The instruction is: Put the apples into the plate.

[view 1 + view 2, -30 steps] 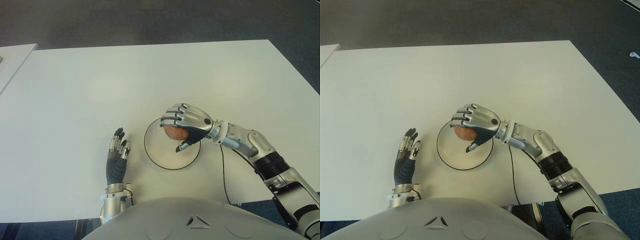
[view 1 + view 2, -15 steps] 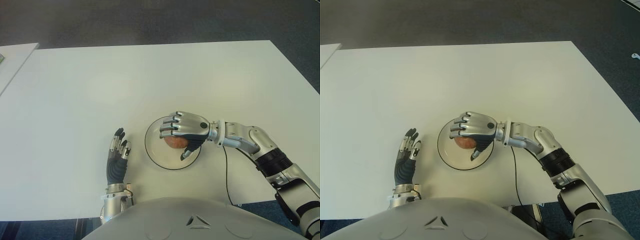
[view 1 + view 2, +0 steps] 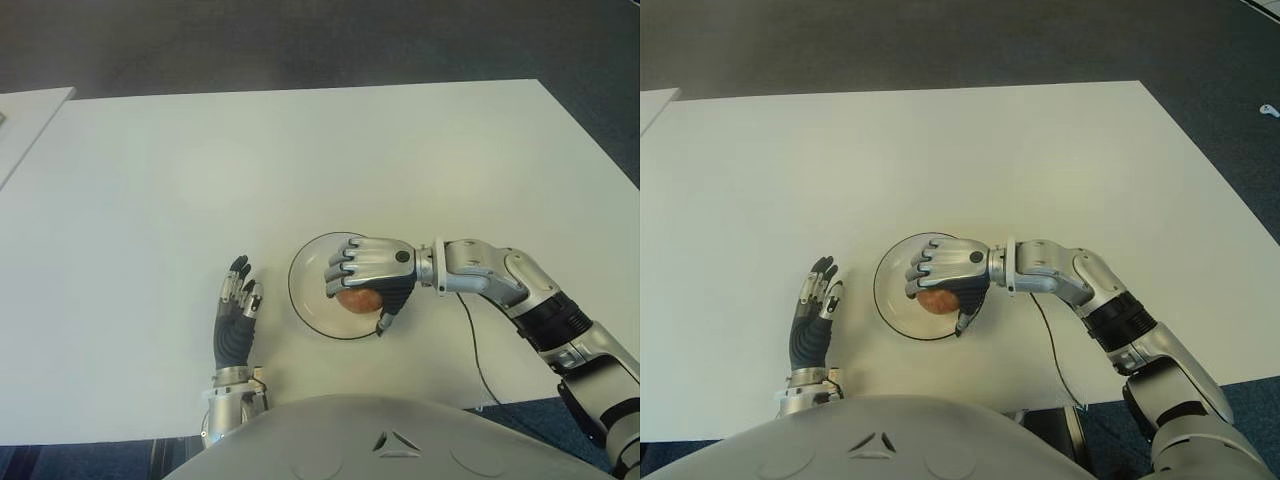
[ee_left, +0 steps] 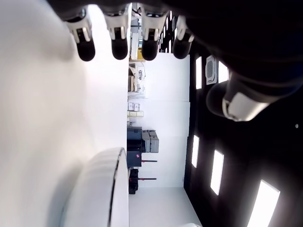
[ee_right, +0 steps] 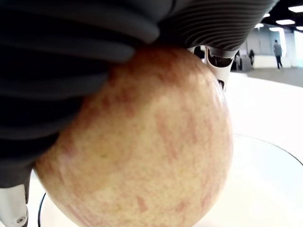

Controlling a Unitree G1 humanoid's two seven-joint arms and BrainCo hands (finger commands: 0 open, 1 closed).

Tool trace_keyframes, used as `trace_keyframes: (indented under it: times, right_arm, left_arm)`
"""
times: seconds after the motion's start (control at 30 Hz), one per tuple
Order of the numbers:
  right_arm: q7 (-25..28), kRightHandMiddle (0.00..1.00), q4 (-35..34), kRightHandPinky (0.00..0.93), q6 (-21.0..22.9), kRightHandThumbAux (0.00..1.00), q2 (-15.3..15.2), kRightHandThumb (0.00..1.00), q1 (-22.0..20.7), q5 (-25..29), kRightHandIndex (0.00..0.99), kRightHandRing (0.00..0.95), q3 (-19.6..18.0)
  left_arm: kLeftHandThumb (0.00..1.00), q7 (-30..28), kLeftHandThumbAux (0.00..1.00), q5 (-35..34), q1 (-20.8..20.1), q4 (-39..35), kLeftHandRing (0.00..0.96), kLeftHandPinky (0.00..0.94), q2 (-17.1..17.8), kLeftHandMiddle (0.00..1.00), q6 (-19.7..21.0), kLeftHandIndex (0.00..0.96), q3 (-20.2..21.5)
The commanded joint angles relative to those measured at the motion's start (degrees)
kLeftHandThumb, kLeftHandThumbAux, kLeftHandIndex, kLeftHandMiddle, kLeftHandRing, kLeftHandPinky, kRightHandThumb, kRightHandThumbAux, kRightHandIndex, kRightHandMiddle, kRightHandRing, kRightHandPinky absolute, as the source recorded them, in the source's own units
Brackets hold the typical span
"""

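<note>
Apple point(image 3: 358, 298) sits gripped under the right hand point(image 3: 368, 272), over the plate point(image 3: 308, 290).

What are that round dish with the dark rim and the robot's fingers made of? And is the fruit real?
The round white plate looks glazed ceramic or hard plastic: smooth, glossy, thin dark rim. The right hand, closed on the red-yellow apple, shows silvery metal-like shells and black ribbed, rubbery-looking pads. The apple's matte streaked skin looks real, though a replica is possible.

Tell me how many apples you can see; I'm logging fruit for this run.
1. The apple is gripped in the right robot hand over the plate. None shows elsewhere on the table.
</note>
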Motion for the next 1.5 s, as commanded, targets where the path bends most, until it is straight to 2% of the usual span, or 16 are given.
trace_keyframes:
  times: [0.03,0.13,0.23,0.5,0.87,1.0,1.2,1.23,1.33,1.43,1.47,1.5]
  right_arm:
    - [3.0,0.55,-0.7,0.838,0.5,0.668,0.1,0.826,-1.7,2.3,0.442,0.829,0.0]
    - [4.2,0.713,-0.7,0.858,0.5,0.683,0.3,0.761,-1.7,3.3,0.437,0.84,0.0]
    - [5.2,0.77,-1.0,0.865,0.8,0.688,0.4,0.74,-1.3,4.1,0.435,0.845,-0.2]
    - [6.7,0.81,-1.8,0.856,2.1,0.692,0.5,0.734,0.6,6.4,0.434,0.85,-0.7]
    - [3.5,0.81,0.2,0.877,-1.2,0.689,1.6,0.731,0.6,3.4,0.435,0.857,-1.0]
    - [2.9,0.808,-0.3,0.87,-0.4,0.689,2.2,0.73,1.2,2.8,0.435,0.856,-1.3]
    - [3.2,0.687,-1.5,0.62,3.2,0.701,3.1,0.719,3.7,4.9,0.43,0.718,-2.5]
    - [3.3,0.603,-1.6,0.521,3.6,0.705,3.2,0.707,4.1,5.6,0.426,0.602,-2.7]
    - [3.4,0.455,-1.8,0.367,3.9,0.711,3.3,0.69,4.8,6.8,0.419,0.42,-3.0]
    - [4.0,0.28,-2.3,0.204,4.6,0.571,3.2,0.453,5.3,7.5,0.26,0.24,-3.2]
    - [4.7,0.255,-2.7,0.18,5.3,0.557,3.0,0.425,5.4,7.8,0.236,0.213,-3.1]
    - [5.3,0.18,-2.9,0.115,5.8,0.53,2.8,0.36,5.5,8.1,0.167,0.136,-3.0]
  left_arm:
    - [0.067,-0.1,0.449,0.2,-0.1,0.3,0.0,0.0,-0.2,0.0,0.7,0.0,0.1]
    - [0.068,-0.2,0.448,0.2,-0.2,0.3,0.0,0.0,-0.2,0.0,0.7,0.0,0.1]
    - [0.069,-0.2,0.447,0.0,-0.2,0.4,0.0,0.0,-0.3,0.0,0.8,0.0,0.0]
    - [0.075,-0.4,0.441,0.0,-0.2,0.4,0.0,0.0,-0.2,0.0,0.9,0.0,-0.3]
    - [0.067,-0.3,0.441,0.2,-0.2,0.5,0.0,0.0,-0.3,0.0,0.9,0.0,-0.5]
    - [0.066,-0.2,0.44,0.1,-0.1,0.2,0.0,0.0,-0.4,0.0,1.3,0.0,-0.5]
    - [0.068,0.0,0.436,0.3,0.0,0.0,0.0,0.0,-0.6,0.0,1.5,0.0,-0.6]
    - [0.067,0.0,0.437,0.3,0.0,0.0,0.0,0.0,-0.6,0.0,1.5,0.0,-0.6]
    - [0.066,-0.1,0.439,0.1,0.0,-0.1,0.0,0.0,-0.6,0.0,1.7,0.0,-0.7]
    - [0.065,-0.2,0.442,-0.2,0.0,-0.2,0.0,0.0,-0.7,0.0,1.9,0.0,-0.7]
    - [0.065,-0.3,0.443,-0.5,0.1,-0.2,0.0,0.0,-0.7,0.0,2.0,0.0,-0.7]
    - [0.067,-0.3,0.446,-0.6,0.1,-0.2,0.0,0.0,-0.8,0.0,2.1,0.0,-0.7]
